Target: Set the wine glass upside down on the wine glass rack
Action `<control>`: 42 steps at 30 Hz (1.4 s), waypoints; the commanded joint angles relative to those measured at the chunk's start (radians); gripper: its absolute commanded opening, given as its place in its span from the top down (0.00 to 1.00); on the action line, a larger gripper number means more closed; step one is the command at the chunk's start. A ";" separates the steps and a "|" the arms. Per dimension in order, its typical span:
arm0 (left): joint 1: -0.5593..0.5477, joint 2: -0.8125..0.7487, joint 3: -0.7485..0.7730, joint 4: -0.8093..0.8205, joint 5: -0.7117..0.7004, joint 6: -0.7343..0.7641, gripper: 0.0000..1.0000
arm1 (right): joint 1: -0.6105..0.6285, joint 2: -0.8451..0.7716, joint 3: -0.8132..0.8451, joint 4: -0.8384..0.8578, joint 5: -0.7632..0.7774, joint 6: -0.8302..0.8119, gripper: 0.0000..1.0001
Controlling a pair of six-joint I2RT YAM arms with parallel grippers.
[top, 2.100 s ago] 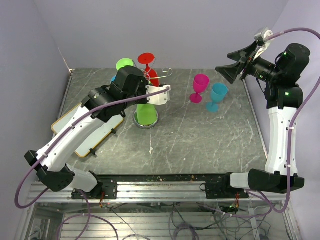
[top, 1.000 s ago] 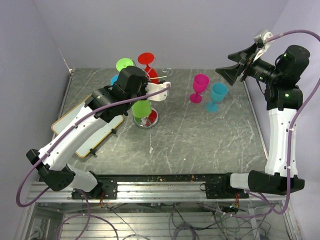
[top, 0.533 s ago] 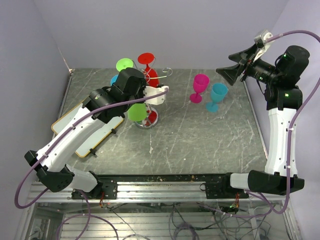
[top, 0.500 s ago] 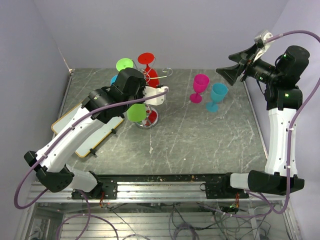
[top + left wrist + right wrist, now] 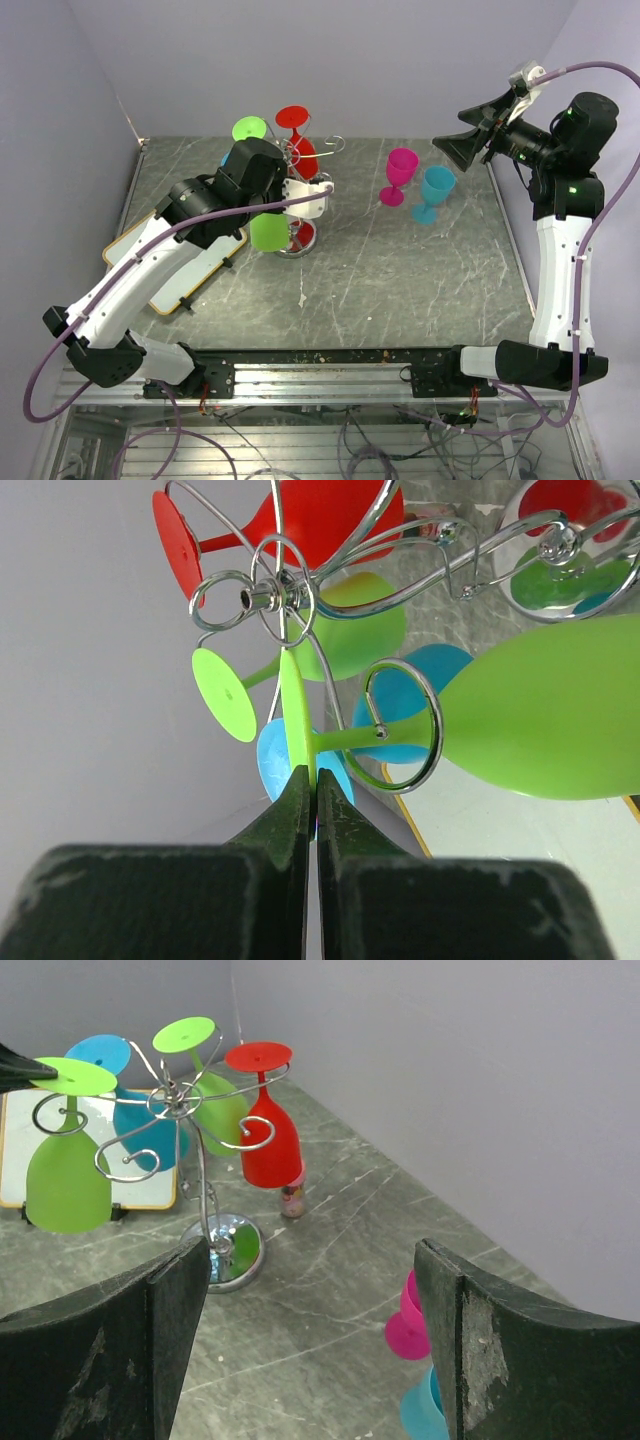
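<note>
The silver wire rack (image 5: 297, 238) stands left of centre; its hub shows in the left wrist view (image 5: 262, 598) and its post in the right wrist view (image 5: 203, 1190). My left gripper (image 5: 311, 792) is shut on the edge of the foot of a green wine glass (image 5: 545, 710). That glass hangs bowl-down (image 5: 268, 232) (image 5: 65, 1185), its stem inside a scroll ring. A red (image 5: 303, 150), a second green (image 5: 250, 128) and a blue glass (image 5: 140, 1120) hang on other arms. My right gripper (image 5: 312, 1250) is open and empty, raised high at the right (image 5: 470, 140).
A pink glass (image 5: 400, 172) and a teal glass (image 5: 435, 190) stand upright right of the rack. A white board with a yellow rim (image 5: 185, 275) lies left of the rack under my left arm. A small bottle (image 5: 292, 1200) stands behind the rack's base.
My left gripper has carried the green glass slightly to the left. The right arm has not moved.
</note>
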 commanded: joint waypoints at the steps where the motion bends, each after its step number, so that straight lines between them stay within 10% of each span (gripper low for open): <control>1: -0.003 -0.030 0.048 -0.034 0.040 0.003 0.93 | -0.011 -0.013 -0.014 0.029 0.003 0.014 0.18; 42: -0.010 0.002 0.008 -0.026 0.174 -0.014 0.90 | -0.019 -0.011 -0.057 -0.018 0.128 -0.100 0.09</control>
